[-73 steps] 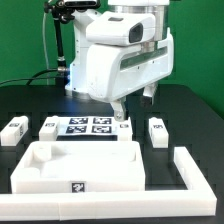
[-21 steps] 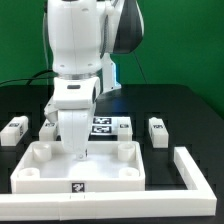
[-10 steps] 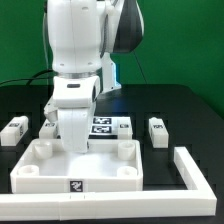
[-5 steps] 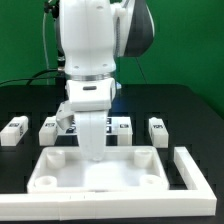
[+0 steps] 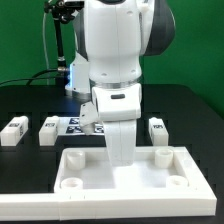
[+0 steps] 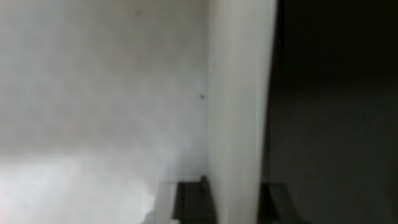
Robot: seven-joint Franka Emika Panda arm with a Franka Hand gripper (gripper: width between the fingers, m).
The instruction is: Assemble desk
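Since the earlier exterior frames, the desk panel (image 5: 130,188) has slid from the lower left of the frame to the lower right, and the arm (image 5: 120,50) has travelled with it.

At the far left, level with mid-frame, the leftmost leg (image 5: 13,131) lies loose on the black table (image 5: 25,180). The second leg (image 5: 48,128) lies just beside it. Both are well apart from the panel and look parked out of the way until the sockets are ready. Next comes a strip of the marker board (image 5: 78,124), mostly hidden behind the arm.

In the centre, the gripper (image 5: 120,152) points straight down and is clenched on the panel's rear rim. The wrist view shows that rim (image 6: 240,100) as a pale upright band running between the dark finger (image 6: 191,205) tips. Pinching the thin wall is probably the only way the narrow jaws can hold so wide a part, and it lets the arm drag the panel flat across the table.

Further right, a third leg (image 5: 157,129) lies behind the panel. I cannot pick out the fourth leg.

At the right edge, the panel seems pressed against the white corner fence (image 5: 209,160). This likely squares it up and braces it for fitting the legs, though the seam between them is hard to see.
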